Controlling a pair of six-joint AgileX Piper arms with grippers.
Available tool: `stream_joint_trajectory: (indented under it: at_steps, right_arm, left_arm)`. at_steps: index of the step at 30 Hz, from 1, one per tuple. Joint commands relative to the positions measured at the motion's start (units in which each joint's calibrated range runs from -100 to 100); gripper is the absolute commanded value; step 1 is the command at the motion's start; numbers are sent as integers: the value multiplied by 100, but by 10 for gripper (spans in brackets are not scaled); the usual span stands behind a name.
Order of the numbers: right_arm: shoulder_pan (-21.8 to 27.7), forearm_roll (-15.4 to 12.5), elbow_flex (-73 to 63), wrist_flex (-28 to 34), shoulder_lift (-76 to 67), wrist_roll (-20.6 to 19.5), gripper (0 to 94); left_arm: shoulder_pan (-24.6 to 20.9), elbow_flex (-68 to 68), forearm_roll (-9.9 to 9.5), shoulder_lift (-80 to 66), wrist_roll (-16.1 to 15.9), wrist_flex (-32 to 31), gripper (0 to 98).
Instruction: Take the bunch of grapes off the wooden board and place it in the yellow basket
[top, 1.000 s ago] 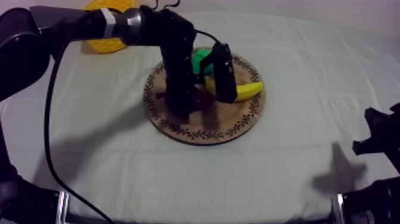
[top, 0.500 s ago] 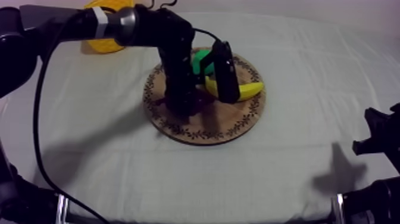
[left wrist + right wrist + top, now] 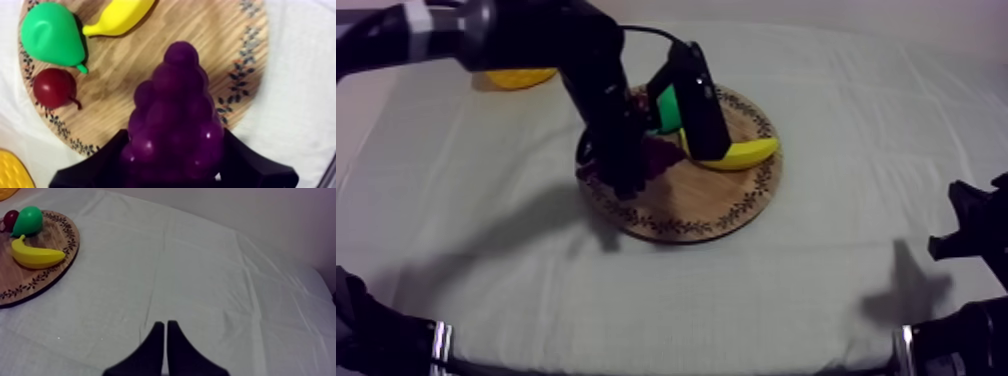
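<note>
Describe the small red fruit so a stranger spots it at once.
Start at the round wooden board on the grey-white cloth. Near its patterned rim, beside the green pear, sits the small red fruit. It is the only dark red ball with a thin stem, smaller than the yellow banana and the purple grapes.

Setting: robot test bench, lab type. Evidence:
- one counter (image 3: 836,120) under a plain grey-white cloth
- bare pale wall (image 3: 280,218) behind it
- my two black arms, left arm (image 3: 536,30) and right arm (image 3: 976,225), one from each side
- props: wooden board (image 3: 736,200), yellow basket (image 3: 521,77), toy banana (image 3: 741,153), pear (image 3: 50,35), small red fruit (image 3: 52,87), bunch of grapes (image 3: 175,115)
</note>
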Motion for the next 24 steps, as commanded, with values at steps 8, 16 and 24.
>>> stream_joint_trajectory:
  at_steps: [8, 16, 24]
  right_arm:
    - [0, -1, -1, 0, 2, 1, 3]
    - [0, -1, -1, 0, 2, 1, 3]
    - [0, -1, -1, 0, 2, 1, 3]
  left_arm:
    - [-16, 1002, 82, -1771, 381, 9, 358]
    - [-452, 1398, 279, -2988, 544, 319, 356]
    - [-1171, 1703, 632, -3680, 464, 571, 342]
